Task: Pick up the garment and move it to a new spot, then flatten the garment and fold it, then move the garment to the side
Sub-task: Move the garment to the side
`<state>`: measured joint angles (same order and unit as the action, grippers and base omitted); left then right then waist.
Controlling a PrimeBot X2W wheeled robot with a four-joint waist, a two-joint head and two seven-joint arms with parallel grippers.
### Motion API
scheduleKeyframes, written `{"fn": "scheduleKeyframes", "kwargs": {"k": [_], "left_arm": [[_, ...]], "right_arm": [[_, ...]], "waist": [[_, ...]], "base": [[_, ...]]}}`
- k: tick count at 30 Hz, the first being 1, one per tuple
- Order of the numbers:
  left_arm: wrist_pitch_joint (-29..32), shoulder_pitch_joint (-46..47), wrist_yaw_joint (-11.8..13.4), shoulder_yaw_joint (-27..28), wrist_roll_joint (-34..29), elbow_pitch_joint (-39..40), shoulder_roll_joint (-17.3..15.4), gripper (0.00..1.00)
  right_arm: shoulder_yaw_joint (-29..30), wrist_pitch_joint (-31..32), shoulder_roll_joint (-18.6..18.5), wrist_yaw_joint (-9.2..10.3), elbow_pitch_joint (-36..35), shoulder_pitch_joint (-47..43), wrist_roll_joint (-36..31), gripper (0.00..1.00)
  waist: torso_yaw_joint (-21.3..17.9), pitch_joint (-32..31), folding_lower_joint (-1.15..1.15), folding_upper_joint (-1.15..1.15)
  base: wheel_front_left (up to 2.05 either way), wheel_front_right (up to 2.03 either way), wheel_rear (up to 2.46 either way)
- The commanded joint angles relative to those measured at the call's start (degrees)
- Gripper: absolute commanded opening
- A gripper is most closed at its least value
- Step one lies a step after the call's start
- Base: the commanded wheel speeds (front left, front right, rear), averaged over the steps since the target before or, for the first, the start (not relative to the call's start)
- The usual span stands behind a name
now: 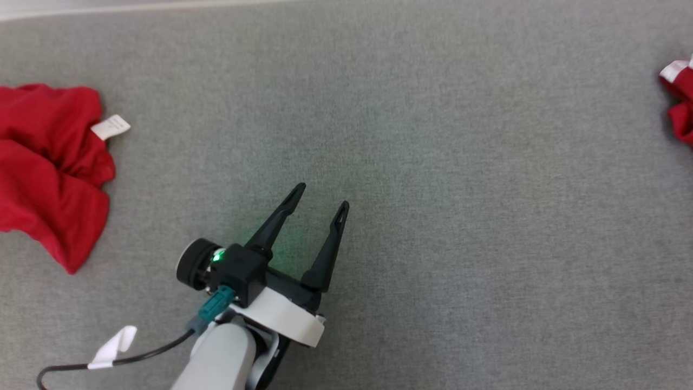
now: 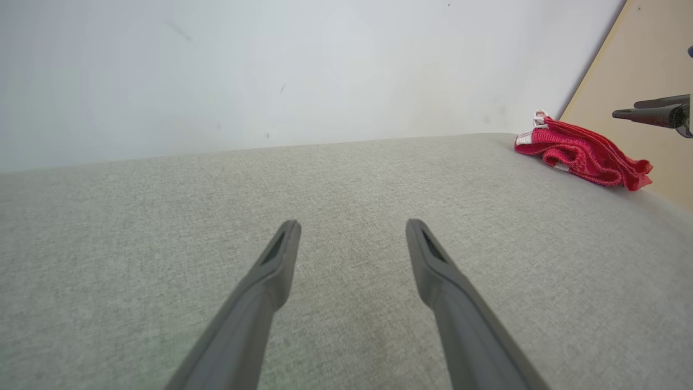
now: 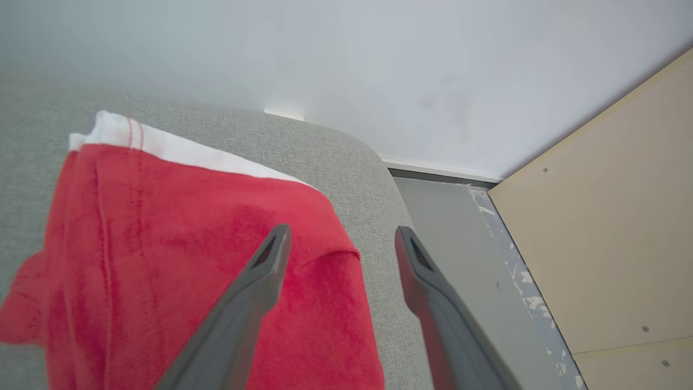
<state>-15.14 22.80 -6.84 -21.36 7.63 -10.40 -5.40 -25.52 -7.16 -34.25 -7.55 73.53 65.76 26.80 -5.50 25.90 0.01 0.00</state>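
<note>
- Far left: the crumpled garment (image 1: 48, 168), red, with its white label (image 1: 111, 127) turned up, lay in a heap on the grey cloth-covered desk (image 1: 433, 135). It looked neither flattened nor folded, so every step was judged to remain for this piece.
- Left of centre: the left jaws stood wide apart and empty, the dark fingers (image 1: 279, 214) poised over bare desk, well apart from both garments.
- Far right: the folded garment (image 3: 189, 260), also red and edged with a white band (image 3: 178, 149), lay flat near the desk's rounded corner. Picking up, flattening, folding and setting aside were judged complete for it.
- Right edge: the right jaws stood apart close over the folded garment's edge, with nothing between them. Whether a finger (image 3: 254, 281) touched the cloth could not be told.
</note>
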Motion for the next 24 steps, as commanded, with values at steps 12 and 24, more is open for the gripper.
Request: {"fn": "scheduleKeyframes", "kwargs": {"k": [12,24], "left_arm": [[0.0,-6.3,1.4,4.0,2.7,-0.5,0.4,1.00],[0.0,-14.1,3.8,12.4,5.0,-1.4,-1.3,1.00]], "right_arm": [[-0.5,-6.6,9.0,0.13,-6.0,-4.7,0.4,1.00],[-4.0,-7.0,8.1,0.13,-30.6,-23.8,10.5,1.00]], "waist": [[0.0,-15.9,-0.01,0.00],[1.1,-26.4,-0.01,0.00]], "base": [[0.00,0.00,0.00],[0.00,0.00,0.00]]}}
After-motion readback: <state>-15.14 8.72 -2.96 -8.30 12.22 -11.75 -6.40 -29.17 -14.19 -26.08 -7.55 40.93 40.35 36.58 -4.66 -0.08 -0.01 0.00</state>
